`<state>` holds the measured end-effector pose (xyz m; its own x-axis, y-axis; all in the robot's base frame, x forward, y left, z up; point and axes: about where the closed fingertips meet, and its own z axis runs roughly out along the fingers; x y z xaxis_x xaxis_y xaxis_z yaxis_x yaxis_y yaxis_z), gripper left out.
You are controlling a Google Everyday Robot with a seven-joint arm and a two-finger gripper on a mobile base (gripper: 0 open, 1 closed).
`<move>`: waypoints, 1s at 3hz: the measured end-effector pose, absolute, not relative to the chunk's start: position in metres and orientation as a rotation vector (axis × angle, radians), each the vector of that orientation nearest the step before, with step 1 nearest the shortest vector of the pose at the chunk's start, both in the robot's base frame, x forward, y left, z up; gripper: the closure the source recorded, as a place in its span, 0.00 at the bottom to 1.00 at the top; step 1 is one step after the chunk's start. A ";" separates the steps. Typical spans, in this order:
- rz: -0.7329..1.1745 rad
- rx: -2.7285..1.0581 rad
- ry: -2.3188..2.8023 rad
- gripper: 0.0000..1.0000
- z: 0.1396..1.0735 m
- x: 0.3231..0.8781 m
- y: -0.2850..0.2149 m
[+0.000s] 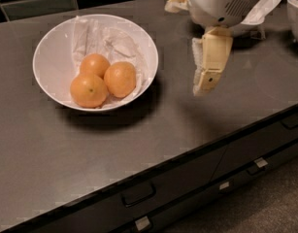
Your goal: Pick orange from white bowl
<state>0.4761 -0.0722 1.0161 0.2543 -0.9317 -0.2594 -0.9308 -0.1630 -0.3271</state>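
Observation:
The white bowl stands at the left of the dark counter, lined with crumpled white paper, with three oranges in it. The orange with a tiny dark stem dot lies at the front left of the three; two others touch it behind and to its right. My gripper hangs from the white arm above the counter, to the right of the bowl and apart from it, pointing down. It holds nothing that I can see.
The arm's white body covers the counter's back right. A white container's rim shows at the right edge. The counter's front edge runs diagonally, with drawers and handles below it.

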 end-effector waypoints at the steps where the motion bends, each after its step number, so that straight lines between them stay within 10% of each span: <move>1: 0.033 -2.248 1.570 0.00 1.009 0.492 -0.025; 3: 0.147 -2.372 1.355 0.00 0.986 0.510 0.052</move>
<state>0.5100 0.0519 0.9861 0.5237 -0.8030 -0.2846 -0.8452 -0.4481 -0.2911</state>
